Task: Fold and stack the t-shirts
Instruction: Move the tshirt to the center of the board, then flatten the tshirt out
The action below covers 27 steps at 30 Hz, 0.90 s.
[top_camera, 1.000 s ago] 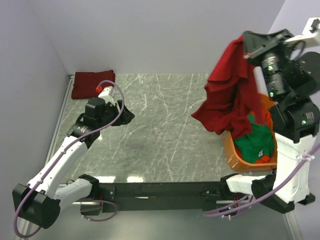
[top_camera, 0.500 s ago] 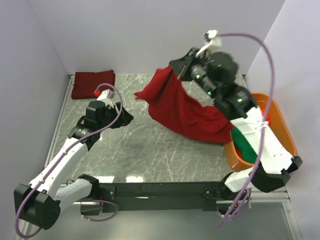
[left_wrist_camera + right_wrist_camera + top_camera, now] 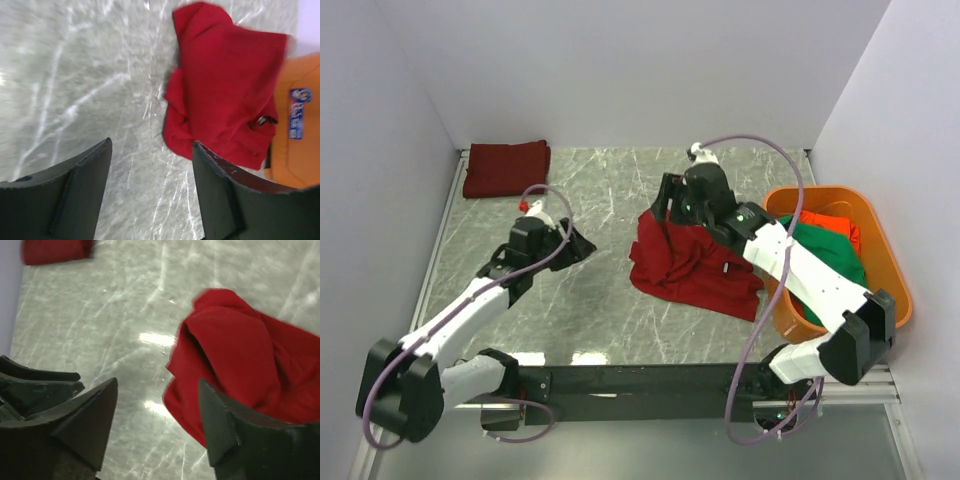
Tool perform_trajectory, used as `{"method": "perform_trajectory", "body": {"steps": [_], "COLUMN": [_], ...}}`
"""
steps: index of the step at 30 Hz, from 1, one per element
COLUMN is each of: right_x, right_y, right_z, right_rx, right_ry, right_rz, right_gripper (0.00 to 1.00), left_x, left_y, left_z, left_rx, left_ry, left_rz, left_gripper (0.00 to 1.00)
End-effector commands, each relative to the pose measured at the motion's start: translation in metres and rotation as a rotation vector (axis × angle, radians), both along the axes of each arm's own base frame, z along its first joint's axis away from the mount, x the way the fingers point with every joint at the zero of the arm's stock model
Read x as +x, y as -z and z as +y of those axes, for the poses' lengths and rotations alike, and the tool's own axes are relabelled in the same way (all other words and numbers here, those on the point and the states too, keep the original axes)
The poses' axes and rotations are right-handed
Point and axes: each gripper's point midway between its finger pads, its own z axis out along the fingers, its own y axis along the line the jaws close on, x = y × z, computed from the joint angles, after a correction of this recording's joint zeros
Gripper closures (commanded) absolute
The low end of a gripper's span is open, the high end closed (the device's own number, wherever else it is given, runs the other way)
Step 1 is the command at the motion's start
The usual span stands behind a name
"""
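Observation:
A crumpled crimson t-shirt (image 3: pixel 692 268) lies loose in the middle of the marble table (image 3: pixel 620 190). It also shows in the left wrist view (image 3: pixel 230 95) and the right wrist view (image 3: pixel 240 360). My right gripper (image 3: pixel 662 212) (image 3: pixel 158 382) hovers open at the shirt's left back edge with nothing between its fingers. My left gripper (image 3: pixel 582 243) (image 3: pixel 151 144) stands open over bare table to the left of the shirt, apart from it. A folded crimson t-shirt (image 3: pixel 506 168) (image 3: pixel 55 251) rests in the back left corner. Green (image 3: pixel 832 255) and orange-red (image 3: pixel 832 222) t-shirts lie in the tub.
The rigid orange tub (image 3: pixel 892 290) (image 3: pixel 295 150) stands at the right table edge, close to the crumpled shirt. Walls close off the back and the left side. My left gripper's fingers (image 3: pixel 35 382) show low in the right wrist view.
The right arm swung the crimson shirt from above the tub down onto the table's middle, then opened and let it go. The left gripper shifted slightly toward the shirt.

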Motion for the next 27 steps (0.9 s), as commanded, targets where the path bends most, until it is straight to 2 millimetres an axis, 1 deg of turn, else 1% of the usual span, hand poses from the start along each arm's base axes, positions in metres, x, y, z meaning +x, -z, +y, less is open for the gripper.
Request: {"method": "perform_trajectory", "body": {"steps": [1, 2, 3, 4, 5, 6, 7, 8, 9, 10, 11, 12, 13, 15, 16, 17, 18, 20, 21, 24, 27], "right_x": [-0.012, -0.013, -0.019, -0.027, -0.032, -0.037, -0.047, -0.052, -0.056, -0.064, -0.068, -0.072, -0.078, -0.083, -0.088, -0.089, -0.090, -0.092, -0.093, -0.094, -0.094], "right_y": [-0.016, -0.011, -0.004, 0.006, 0.013, 0.020, 0.035, 0.043, 0.051, 0.067, 0.074, 0.081, 0.094, 0.104, 0.113, 0.115, 0.117, 0.123, 0.124, 0.129, 0.132], "right_z": [-0.037, -0.049, -0.056, -0.065, -0.072, -0.076, -0.082, -0.085, -0.089, -0.093, -0.095, -0.098, -0.101, -0.104, -0.107, -0.108, -0.110, -0.111, -0.111, -0.111, -0.112], "right_rx": [0.009, -0.003, -0.020, -0.031, -0.028, -0.028, -0.035, -0.026, -0.032, -0.047, -0.044, -0.050, -0.059, -0.053, -0.060, -0.060, -0.063, -0.070, -0.068, -0.073, -0.076], "right_ry": [0.142, 0.199, 0.217, 0.239, 0.273, 0.281, 0.285, 0.296, 0.304, 0.307, 0.317, 0.323, 0.326, 0.335, 0.338, 0.344, 0.348, 0.351, 0.350, 0.352, 0.358], "right_rz": [-0.071, -0.065, -0.047, -0.032, -0.016, -0.002, 0.018, 0.031, 0.046, 0.073, 0.094, 0.110, 0.131, 0.145, 0.158, 0.161, 0.164, 0.174, 0.175, 0.186, 0.187], "right_gripper": [0.25, 0.25, 0.25, 0.25, 0.25, 0.25, 0.26, 0.26, 0.26, 0.27, 0.27, 0.28, 0.29, 0.29, 0.30, 0.30, 0.30, 0.30, 0.30, 0.31, 0.31], "left_x": [0.007, 0.008, 0.017, 0.016, 0.021, 0.026, 0.029, 0.029, 0.035, 0.036, 0.039, 0.046, 0.047, 0.051, 0.050, 0.055, 0.055, 0.058, 0.059, 0.061, 0.058], "left_y": [-0.005, 0.000, -0.002, 0.013, 0.012, 0.022, 0.027, 0.032, 0.042, 0.047, 0.051, 0.050, 0.064, 0.064, 0.076, 0.074, 0.083, 0.087, 0.091, 0.099, 0.104], "left_z": [-0.037, -0.042, -0.043, -0.052, -0.057, -0.063, -0.067, -0.076, -0.084, -0.090, -0.094, -0.099, -0.106, -0.120, -0.123, -0.127, -0.126, -0.126, -0.126, -0.125, -0.122], "left_rx": [-0.033, -0.012, 0.012, 0.040, 0.031, 0.040, 0.045, 0.054, 0.071, 0.078, 0.082, 0.071, 0.067, 0.043, 0.060, 0.061, 0.077, 0.079, 0.083, 0.100, 0.105], "left_ry": [0.066, 0.066, 0.037, 0.049, 0.042, 0.051, 0.054, 0.074, 0.084, 0.098, 0.101, 0.104, 0.127, 0.163, 0.169, 0.166, 0.162, 0.138, 0.135, 0.122, 0.110], "left_rz": [-0.042, -0.037, -0.049, -0.019, -0.027, -0.008, -0.001, 0.010, 0.031, 0.038, 0.040, 0.022, 0.050, 0.041, 0.070, 0.067, 0.083, 0.089, 0.095, 0.116, 0.126], "left_gripper": [0.29, 0.28, 0.28, 0.28, 0.28, 0.28, 0.28, 0.28, 0.29, 0.30, 0.31, 0.32, 0.34, 0.36, 0.38, 0.40, 0.43, 0.45, 0.51, 0.62, 0.64]}}
